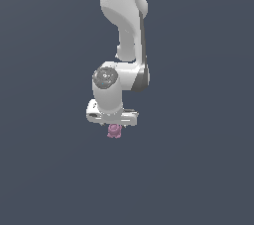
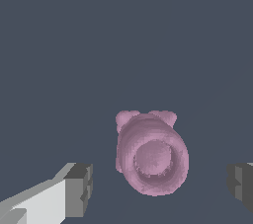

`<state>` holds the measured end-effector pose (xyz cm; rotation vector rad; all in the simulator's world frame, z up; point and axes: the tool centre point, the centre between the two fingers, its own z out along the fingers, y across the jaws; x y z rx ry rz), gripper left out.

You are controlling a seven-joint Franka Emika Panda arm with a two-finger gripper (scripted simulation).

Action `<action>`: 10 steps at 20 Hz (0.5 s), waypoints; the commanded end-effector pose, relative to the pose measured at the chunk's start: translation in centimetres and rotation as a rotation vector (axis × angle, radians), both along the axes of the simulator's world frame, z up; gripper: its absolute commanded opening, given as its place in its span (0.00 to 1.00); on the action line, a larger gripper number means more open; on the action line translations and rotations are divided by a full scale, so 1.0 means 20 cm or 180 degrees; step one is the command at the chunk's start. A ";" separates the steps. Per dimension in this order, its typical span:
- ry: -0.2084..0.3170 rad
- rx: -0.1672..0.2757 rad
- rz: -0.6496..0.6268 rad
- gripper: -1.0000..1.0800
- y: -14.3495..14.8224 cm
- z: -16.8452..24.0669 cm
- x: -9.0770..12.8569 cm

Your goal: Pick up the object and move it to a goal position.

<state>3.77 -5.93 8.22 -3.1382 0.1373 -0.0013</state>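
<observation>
The object is a tiny pink-mauve lumpy figurine (image 1: 114,131) with a rounded top and small knobs at its base. In the exterior view it shows just below my white hand. In the wrist view the figurine (image 2: 150,156) lies between my two dark fingertips, with a gap on each side. My gripper (image 2: 160,183) is open around it, one finger (image 2: 79,188) on one side and the other at the picture's edge (image 2: 241,186). In the exterior view my gripper (image 1: 115,126) is low over the figurine and its fingers are mostly hidden by the hand.
A plain dark blue-grey surface (image 1: 198,169) fills both views. Nothing else shows on it. My white arm (image 1: 126,21) rises from the hand toward the top of the exterior view.
</observation>
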 end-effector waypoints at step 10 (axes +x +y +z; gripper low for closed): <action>0.0004 0.0000 -0.0002 0.96 0.00 -0.21 0.00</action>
